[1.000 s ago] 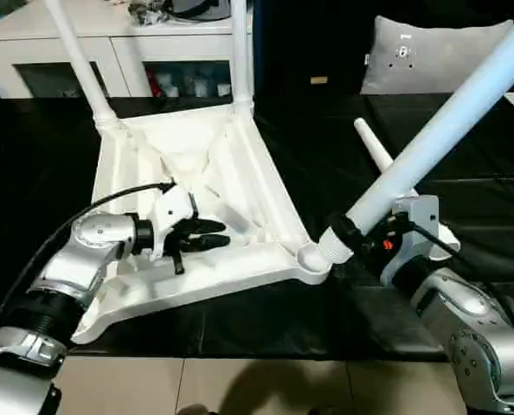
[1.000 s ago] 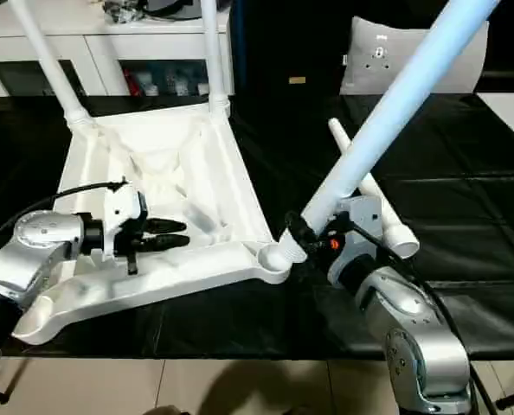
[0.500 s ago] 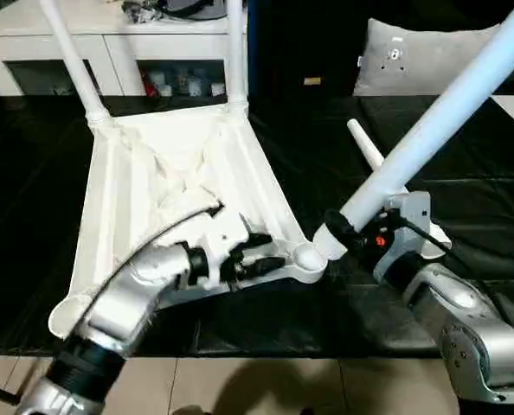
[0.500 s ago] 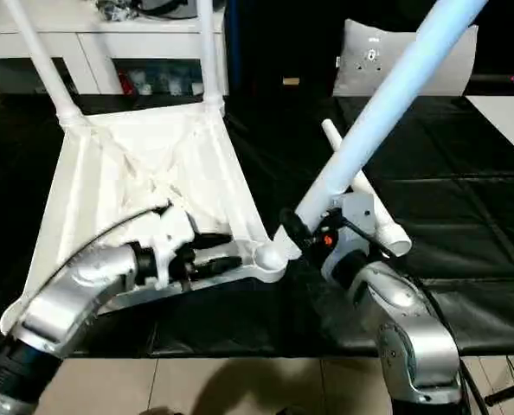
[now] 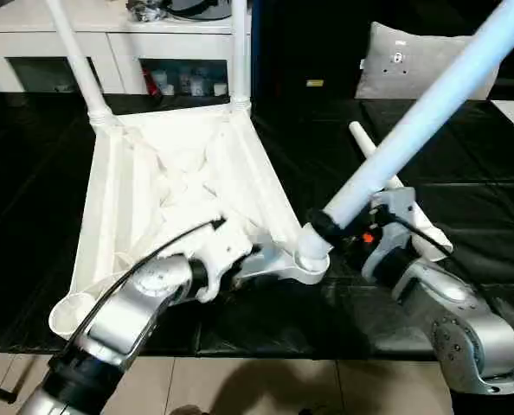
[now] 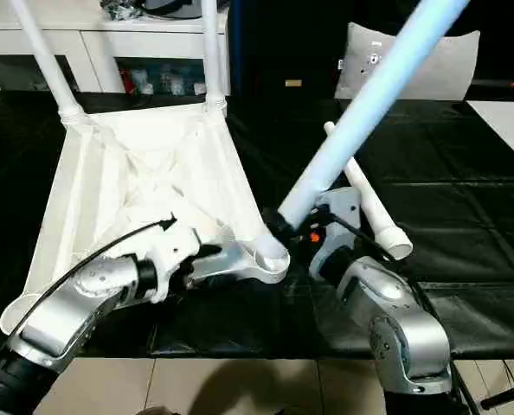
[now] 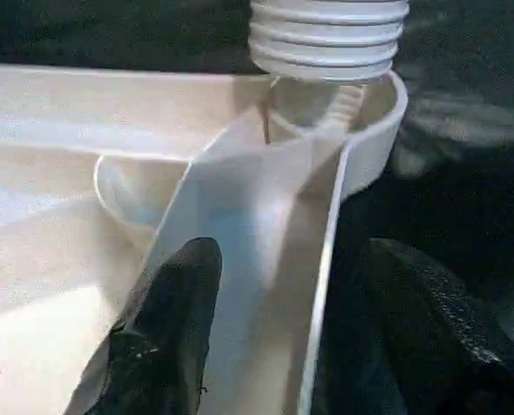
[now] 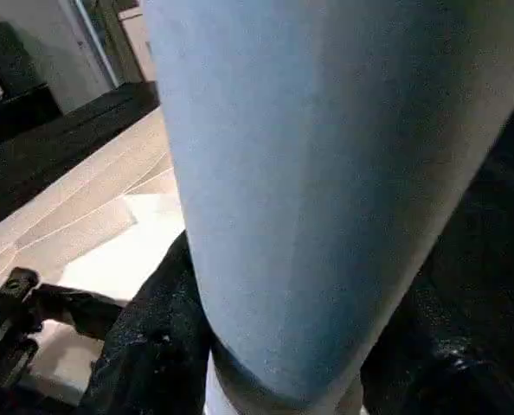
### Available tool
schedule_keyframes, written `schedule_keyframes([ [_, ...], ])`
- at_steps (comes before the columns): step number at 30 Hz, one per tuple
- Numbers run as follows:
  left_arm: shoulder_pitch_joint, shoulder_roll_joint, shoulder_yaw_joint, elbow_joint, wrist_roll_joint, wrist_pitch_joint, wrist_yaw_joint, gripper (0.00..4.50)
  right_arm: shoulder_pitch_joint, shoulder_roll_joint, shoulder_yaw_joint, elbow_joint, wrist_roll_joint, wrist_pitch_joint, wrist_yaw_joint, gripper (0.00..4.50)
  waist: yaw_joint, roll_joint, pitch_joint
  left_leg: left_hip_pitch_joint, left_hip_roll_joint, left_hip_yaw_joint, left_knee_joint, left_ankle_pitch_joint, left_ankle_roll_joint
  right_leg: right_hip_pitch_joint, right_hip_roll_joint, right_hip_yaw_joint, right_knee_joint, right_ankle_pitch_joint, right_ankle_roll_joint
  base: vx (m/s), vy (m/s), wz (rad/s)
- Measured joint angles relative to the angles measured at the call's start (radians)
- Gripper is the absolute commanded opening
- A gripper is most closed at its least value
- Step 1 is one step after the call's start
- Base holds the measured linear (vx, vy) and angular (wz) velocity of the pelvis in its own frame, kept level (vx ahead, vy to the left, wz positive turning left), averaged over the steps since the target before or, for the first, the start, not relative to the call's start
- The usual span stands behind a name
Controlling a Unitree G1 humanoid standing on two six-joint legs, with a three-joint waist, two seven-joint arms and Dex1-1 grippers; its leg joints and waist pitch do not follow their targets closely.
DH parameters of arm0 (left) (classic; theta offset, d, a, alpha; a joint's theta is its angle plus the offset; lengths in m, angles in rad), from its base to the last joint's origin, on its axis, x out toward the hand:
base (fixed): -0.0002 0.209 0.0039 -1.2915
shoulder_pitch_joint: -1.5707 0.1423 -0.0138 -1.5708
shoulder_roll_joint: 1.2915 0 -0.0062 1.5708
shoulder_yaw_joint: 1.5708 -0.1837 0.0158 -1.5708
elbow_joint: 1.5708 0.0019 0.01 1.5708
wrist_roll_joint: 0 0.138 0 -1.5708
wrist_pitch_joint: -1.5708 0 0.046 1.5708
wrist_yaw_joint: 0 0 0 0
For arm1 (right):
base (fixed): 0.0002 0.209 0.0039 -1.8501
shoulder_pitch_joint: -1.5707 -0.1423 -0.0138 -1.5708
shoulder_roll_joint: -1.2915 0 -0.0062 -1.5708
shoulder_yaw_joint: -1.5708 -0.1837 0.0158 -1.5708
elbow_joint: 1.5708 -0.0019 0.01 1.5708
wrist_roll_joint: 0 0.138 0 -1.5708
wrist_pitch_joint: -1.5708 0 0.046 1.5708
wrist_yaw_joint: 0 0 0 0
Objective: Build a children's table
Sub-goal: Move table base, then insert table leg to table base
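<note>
Lying upside down on the black-covered table (image 5: 465,186), the tabletop (image 5: 166,186) has its near rim straddled by the left gripper (image 7: 274,328), fingers apart. The right gripper (image 5: 339,232) clamps a leg (image 5: 413,121) at the corner socket (image 5: 309,258). A white cabinet (image 5: 32,35) stands behind.

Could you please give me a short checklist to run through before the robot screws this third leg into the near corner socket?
1. Right gripper shut on the held leg: ok.
2. The leg's threaded end over the near corner socket: ok, it sits at the socket's mouth; whether the threads have caught, cannot tell.
3. Leg in line with the socket: not ok, it leans away to the right, unlike the two upright fitted legs.
4. Left gripper bracing the table top: its fingers straddle the edge wall beside the socket, jaws open; not ok as a firm hold.
5. Spare leg out of the way: ok, it lies on the black cover behind the right arm.
</note>
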Motion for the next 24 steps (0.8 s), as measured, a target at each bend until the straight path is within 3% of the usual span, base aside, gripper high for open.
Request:
schedule_keyframes([
  [4,0.001,0.001,0.0,-0.022,-0.018,0.014,-0.015,2.74,0.0,-0.009,0.01,0.019,-0.012,-0.033,0.023,1.88,0.002,-0.004,0.0,0.0,0.0,0.0,0.0,0.0,0.0,0.0,0.0,0.0,0.0,0.0,0.0,0.0,0.0,0.0],
  [10,-0.01,-0.014,-0.007,0.023,-0.015,-0.045,-0.054,2.27,-0.011,-0.028,0.041,0.052,-0.013,-0.047,0.062,1.88,0.003,-0.016,0.001,0.0,0.0,0.0,0.0,0.0,0.0,0.0,0.0,0.0,0.0,0.0,0.0,0.0,0.0,0.0],
  [24,-0.146,0.002,-0.067,0.181,0.042,-0.048,-0.143,1.0,-0.083,-0.119,0.043,0.13,-0.036,-0.034,0.122,1.88,0.003,-0.013,0.0,0.003,0.0,0.0,0.0,0.0,-0.001,0.003,0.0,0.0,0.0,0.001,-0.002,0.0,0.0,0.0],
])
